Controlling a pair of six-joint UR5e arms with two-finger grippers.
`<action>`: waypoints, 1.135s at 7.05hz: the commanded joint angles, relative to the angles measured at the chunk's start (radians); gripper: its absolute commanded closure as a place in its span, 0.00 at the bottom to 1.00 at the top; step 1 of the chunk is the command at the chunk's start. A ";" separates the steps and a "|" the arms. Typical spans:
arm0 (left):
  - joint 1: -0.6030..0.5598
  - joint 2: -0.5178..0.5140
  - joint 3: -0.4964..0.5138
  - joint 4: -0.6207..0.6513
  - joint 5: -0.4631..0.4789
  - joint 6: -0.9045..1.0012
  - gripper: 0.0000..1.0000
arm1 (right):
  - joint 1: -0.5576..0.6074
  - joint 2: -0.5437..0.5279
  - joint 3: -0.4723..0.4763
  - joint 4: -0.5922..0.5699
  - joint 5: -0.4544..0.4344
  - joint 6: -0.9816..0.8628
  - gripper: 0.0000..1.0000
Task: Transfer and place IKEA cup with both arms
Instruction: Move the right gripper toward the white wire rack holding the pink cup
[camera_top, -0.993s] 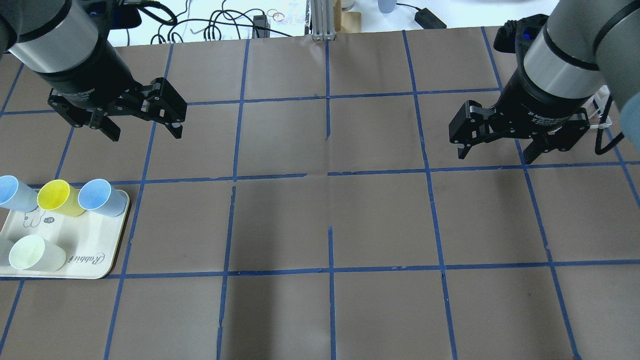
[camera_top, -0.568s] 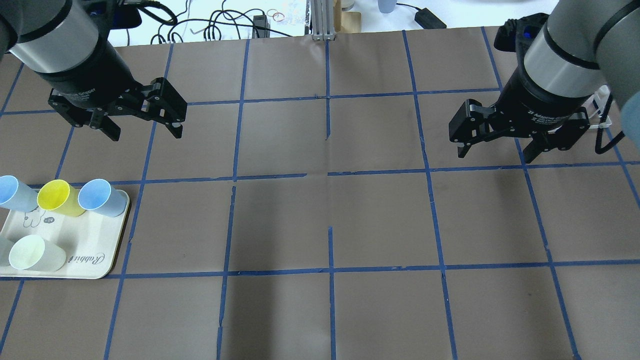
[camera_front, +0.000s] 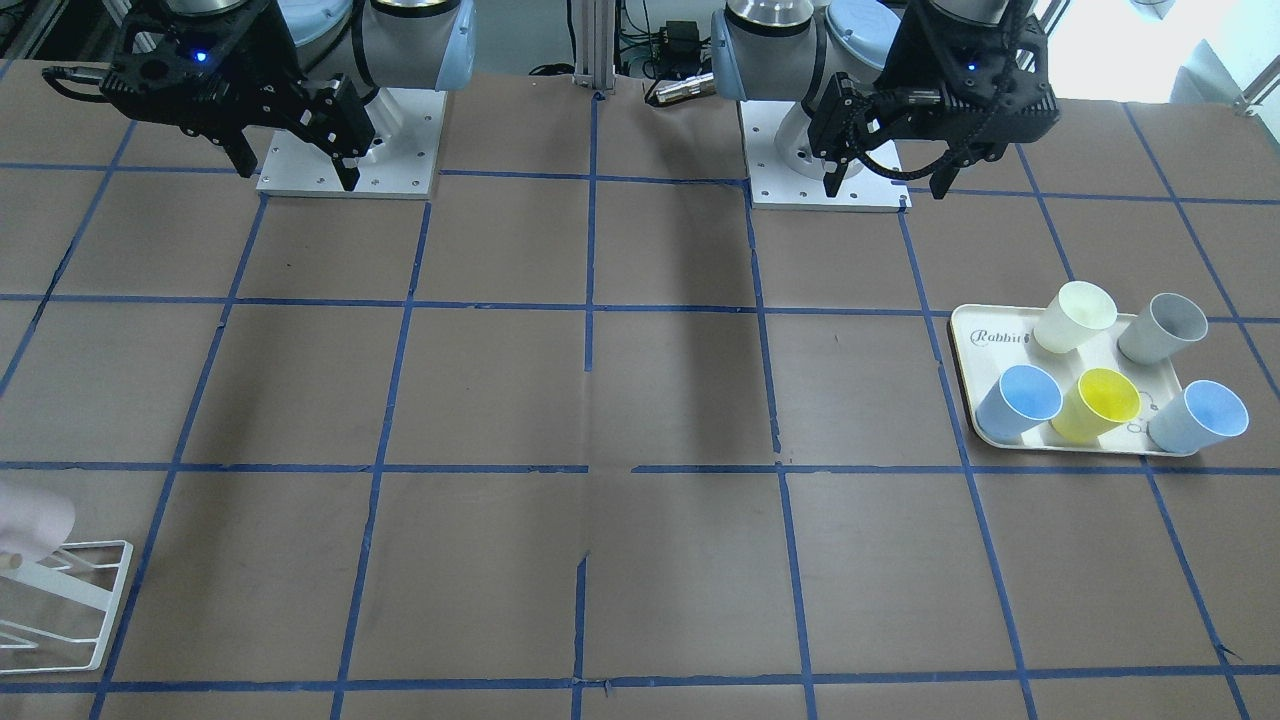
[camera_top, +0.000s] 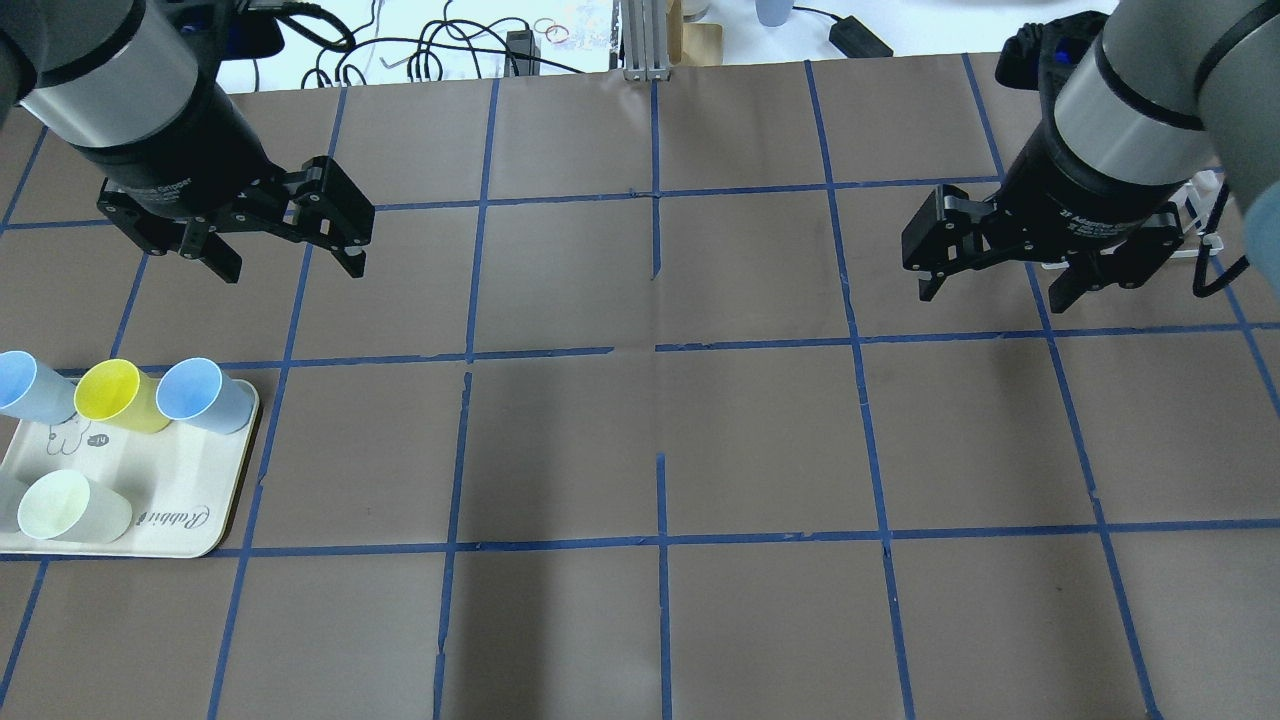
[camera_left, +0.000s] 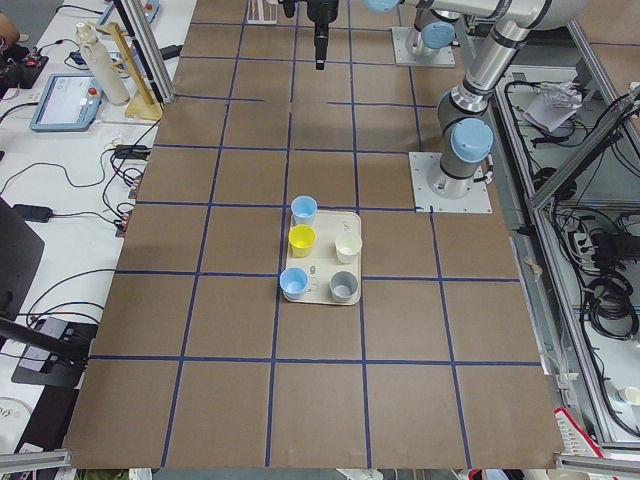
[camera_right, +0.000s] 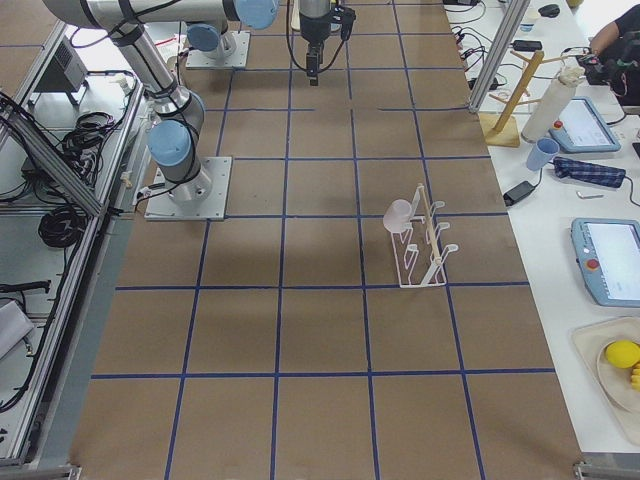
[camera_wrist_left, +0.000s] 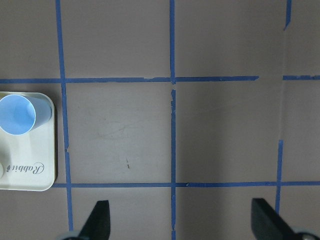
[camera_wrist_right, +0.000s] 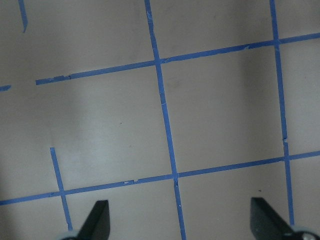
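- the pale pink, smooth plastic tapered tumbler (camera_right: 399, 213) hangs mouth-down-ish on the white wire rack (camera_right: 425, 245) at the robot's right side of the brown paper-covered table (camera_top: 660, 430) with blue tape grid lines; in the front-facing view only a pale edge of it (camera_front: 30, 522) shows at the left border, above the rack (camera_front: 60, 600)
- the left black two-finger gripper (camera_top: 285, 250) hangs above the table with its jaws spread wide, nothing between them; in its wrist view both fingertips (camera_wrist_left: 100, 220) frame bare table
- the right black two-finger gripper (camera_top: 995, 285) hangs above the table on the far right, jaws likewise spread and empty; the fingertips (camera_wrist_right: 97, 220) sit over a tape crossing
- the cream rectangular tray (camera_top: 180, 500) lettered "rabbit" lies on the robot's left, near the left gripper but apart from it; on it stand two light blue cups (camera_front: 1020, 400) (camera_front: 1200, 415), a yellow cup (camera_front: 1100, 402), a cream-white cup (camera_front: 1075, 315) and a grey cup (camera_front: 1162, 327)
- the pink tumbler and the tray are well apart, at opposite ends of the table
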 joint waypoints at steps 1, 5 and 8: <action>0.000 0.001 -0.002 0.006 0.000 -0.002 0.00 | -0.004 0.000 -0.002 -0.002 0.004 -0.001 0.00; 0.000 0.003 -0.005 0.004 -0.003 -0.013 0.00 | -0.030 0.001 -0.004 -0.023 0.002 -0.003 0.00; -0.002 0.009 -0.008 0.004 0.002 -0.005 0.00 | -0.131 0.061 -0.010 -0.086 0.003 -0.201 0.00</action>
